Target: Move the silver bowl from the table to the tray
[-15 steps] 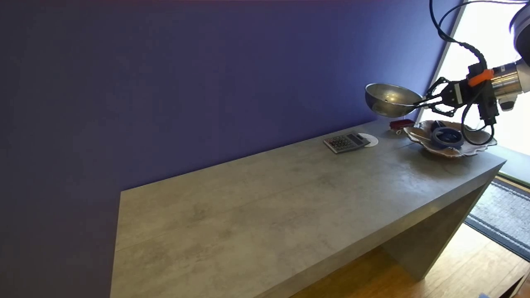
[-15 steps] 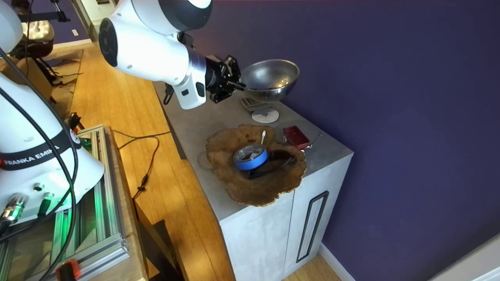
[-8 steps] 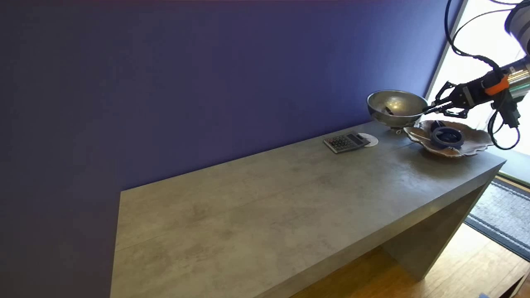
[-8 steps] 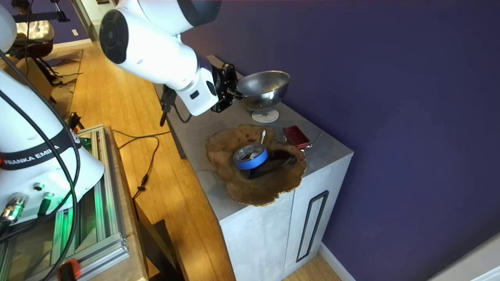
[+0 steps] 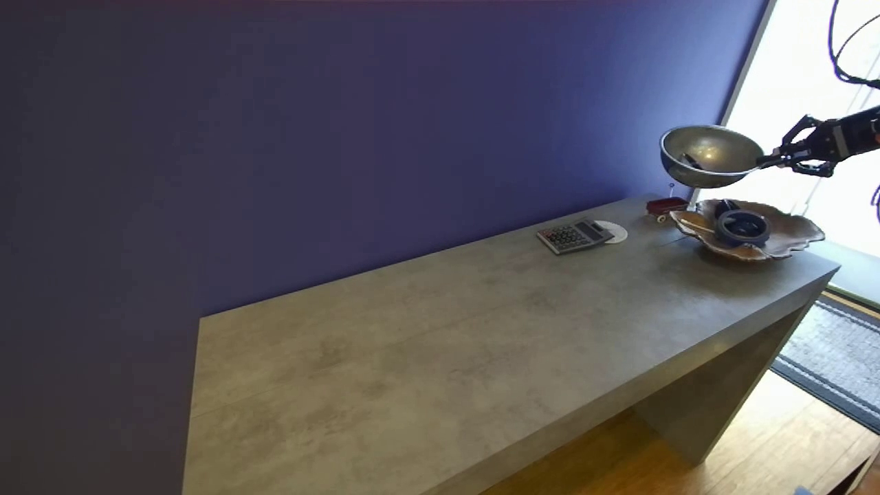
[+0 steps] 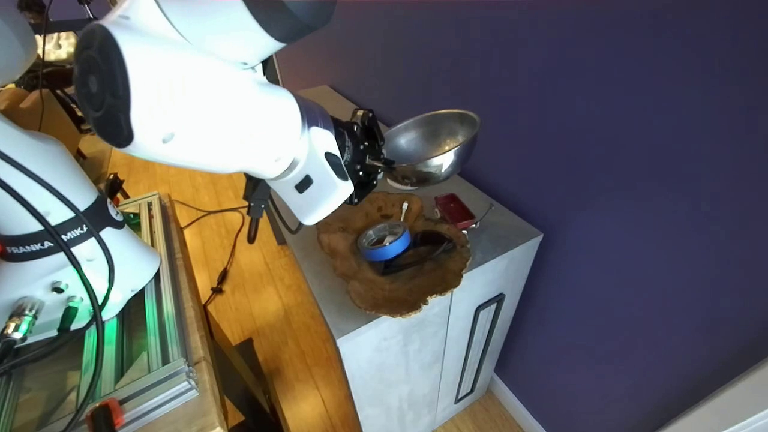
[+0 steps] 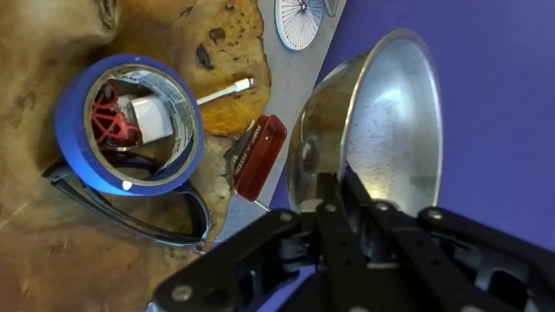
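The silver bowl (image 5: pixel 715 152) is in the air above the table (image 5: pixel 447 357), roughly level in an exterior view. It also shows in an exterior view (image 6: pixel 438 147) and in the wrist view (image 7: pixel 394 117). My gripper (image 5: pixel 768 161) is shut on the bowl's rim, one finger inside and one outside; the fingertips also show in the wrist view (image 7: pixel 340 175) and in an exterior view (image 6: pixel 384 163). The tray (image 5: pixel 790 234), a brown wavy-rimmed dish, lies at the table's end below the bowl. It also shows in an exterior view (image 6: pixel 408 297) and in the wrist view (image 7: pixel 47 242).
The tray holds a blue tape roll (image 6: pixel 387 249), dark glasses (image 7: pixel 130 221) and a white cable (image 7: pixel 223 91). A small red wagon (image 6: pixel 454 210) stands beside the tray near the purple wall (image 5: pixel 412 137). A calculator (image 5: pixel 574 236) and a white disc (image 5: pixel 617 232) lie farther along.
The gripper and held bowl dipped, then rose and moved toward the tray's end of the table. The red wagon, mostly hidden behind the bowl half a second ago in an exterior view, shows again.
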Controlling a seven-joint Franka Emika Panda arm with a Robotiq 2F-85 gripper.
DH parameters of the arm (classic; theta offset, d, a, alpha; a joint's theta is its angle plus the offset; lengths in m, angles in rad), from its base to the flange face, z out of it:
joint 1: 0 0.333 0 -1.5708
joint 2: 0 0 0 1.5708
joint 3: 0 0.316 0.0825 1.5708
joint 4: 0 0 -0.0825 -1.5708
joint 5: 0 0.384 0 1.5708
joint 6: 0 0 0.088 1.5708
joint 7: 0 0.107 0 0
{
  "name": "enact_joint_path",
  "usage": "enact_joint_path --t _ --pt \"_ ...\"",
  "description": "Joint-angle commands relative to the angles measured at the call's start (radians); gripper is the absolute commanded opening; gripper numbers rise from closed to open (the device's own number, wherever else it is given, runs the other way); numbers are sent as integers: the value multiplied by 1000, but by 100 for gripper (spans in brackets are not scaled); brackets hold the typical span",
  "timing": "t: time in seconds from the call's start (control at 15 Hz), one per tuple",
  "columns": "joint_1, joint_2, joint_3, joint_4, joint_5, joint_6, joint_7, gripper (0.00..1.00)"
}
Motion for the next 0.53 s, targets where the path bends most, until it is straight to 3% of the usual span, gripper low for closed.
enact_joint_path --t 0.0,0.27,0.47 --pt "5 -2 -10 0 -8 -3 4 2" --pt "7 18 -12 5 -288 75 62 2" --pt "1 15 -24 6 -432 103 93 2"
